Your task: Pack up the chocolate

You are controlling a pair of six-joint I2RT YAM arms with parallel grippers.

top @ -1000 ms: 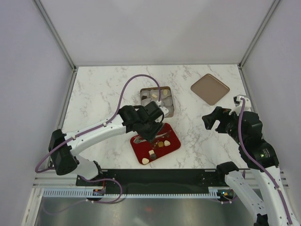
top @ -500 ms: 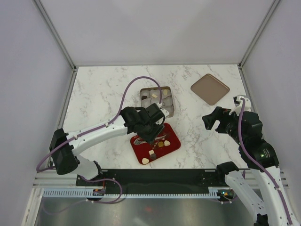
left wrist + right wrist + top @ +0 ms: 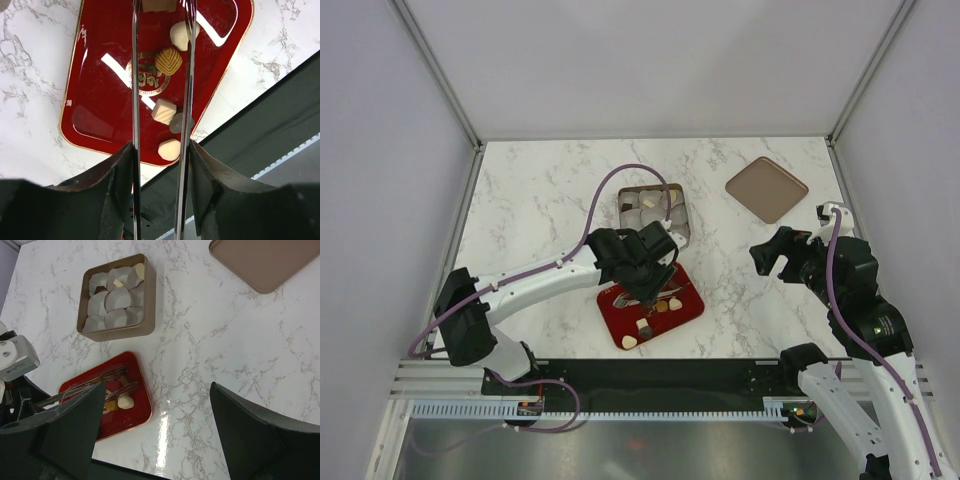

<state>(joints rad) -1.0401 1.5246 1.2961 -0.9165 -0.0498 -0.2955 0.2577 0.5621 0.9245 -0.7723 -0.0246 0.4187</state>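
Red tray [image 3: 95,105] carries the chocolate [image 3: 168,60] loose at the lower middle of the top view, and a few pieces already sit in the box [image 3: 117,295] just above it. Left pincer [image 3: 650,295] hangs over the tray, its thin blades part-spread astride a tan piece at the top edge of the wrist view; whether they pinch it I cannot tell. Right pincer [image 3: 156,390] is spread wide, holding nothing, over the worktop [image 3: 225,340]. The pieces are likely light, hard-shelled, smooth and easily scuffed, so grip across flat or widest sides, low and gently.
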